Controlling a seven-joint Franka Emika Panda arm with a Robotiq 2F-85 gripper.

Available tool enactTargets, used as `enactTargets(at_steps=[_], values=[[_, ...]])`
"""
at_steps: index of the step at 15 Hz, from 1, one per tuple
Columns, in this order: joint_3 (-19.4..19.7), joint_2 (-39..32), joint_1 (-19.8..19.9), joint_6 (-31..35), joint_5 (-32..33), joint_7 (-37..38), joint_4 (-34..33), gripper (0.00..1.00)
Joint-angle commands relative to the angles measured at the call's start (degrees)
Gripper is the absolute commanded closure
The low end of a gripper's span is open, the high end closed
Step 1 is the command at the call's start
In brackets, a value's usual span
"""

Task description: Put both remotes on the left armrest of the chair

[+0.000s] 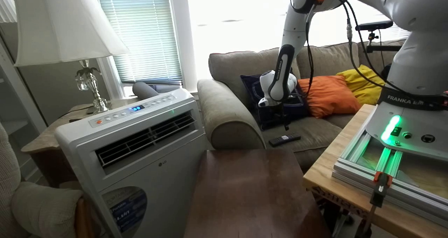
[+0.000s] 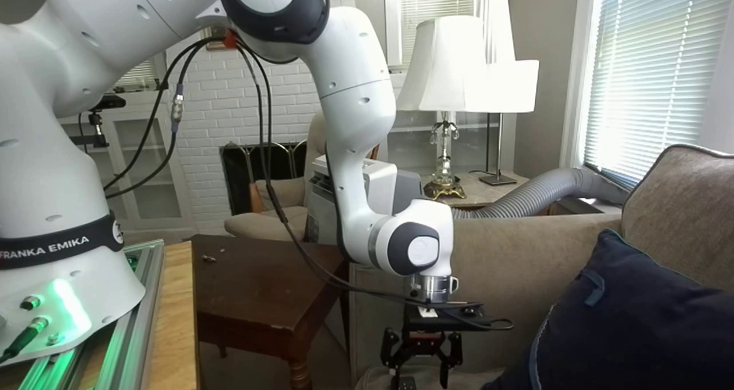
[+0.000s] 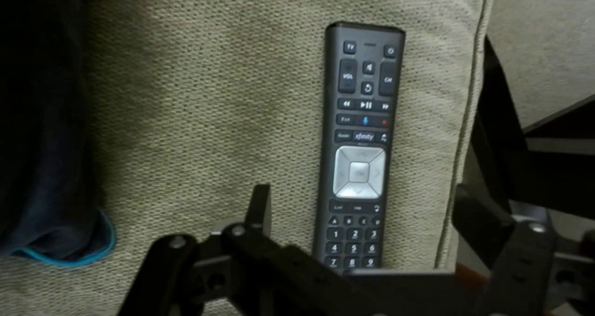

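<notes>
Beige sofa [image 1: 329,61]: 1 remote [image 3: 355,167] on the seat [image 3: 209,134], 0 seen on the armrest [image 1: 227,108]

Above the seat's woven fabric, the jaws stand wide apart, pointing down with nothing clamped between them. In the wrist view the remote lies flat between the 2 fingers [image 3: 260,209]; no contact is apparent. This looks like the approach to a pick, with closing across the remote's narrow width probably next.

Close by, a navy cushion [image 2: 636,321] rests on the sofa, apart from the remote. Farther out, the rolled armrest beside the white air conditioner [image 1: 150,171] is presumably the left side the task means; in both exterior views no remote shows on it.

Judged from that, placing stands at 0 of 2. Left to do: grip this remote, lift it, carry it over and set it down, then do the same for its partner. That 2nd remote cannot be made out, so its place cannot be told.
</notes>
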State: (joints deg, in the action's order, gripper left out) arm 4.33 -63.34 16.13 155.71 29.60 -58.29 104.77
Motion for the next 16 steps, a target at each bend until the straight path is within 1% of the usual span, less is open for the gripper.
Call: enactTargets(at_steps=[1, 3, 4, 5, 6, 10, 12, 13, 14, 16], values=[[1.2, -0.3, -1.4, -1.3, -0.2, -3.5, -0.4, 0.00], [0.9, -0.8, -1.4, -0.1, -1.2, -2.9, -0.1, 0.00], [1.5, -1.4, -2.0, 2.3, -0.7, -2.0, 0.1, 0.00], [2.0, -2.1, -2.6, 3.0, -0.5, -1.5, -0.2, 0.00], [2.3, -2.4, -3.3, 1.8, -0.7, -1.4, -0.5, 0.00], [3.8, -4.7, -4.8, 5.4, -1.0, 1.3, -1.4, 0.00], [4.0, -5.7, -5.0, 7.9, -1.2, 2.7, -1.6, 0.00], [3.5, -6.3, -4.4, 9.1, -1.6, 3.1, -1.8, 0.00], [2.9, -6.8, -3.9, 9.6, -1.9, 3.3, -2.1, 0.00], [3.0, -8.0, -4.1, 11.0, -2.2, 4.4, -2.6, 0.00]])
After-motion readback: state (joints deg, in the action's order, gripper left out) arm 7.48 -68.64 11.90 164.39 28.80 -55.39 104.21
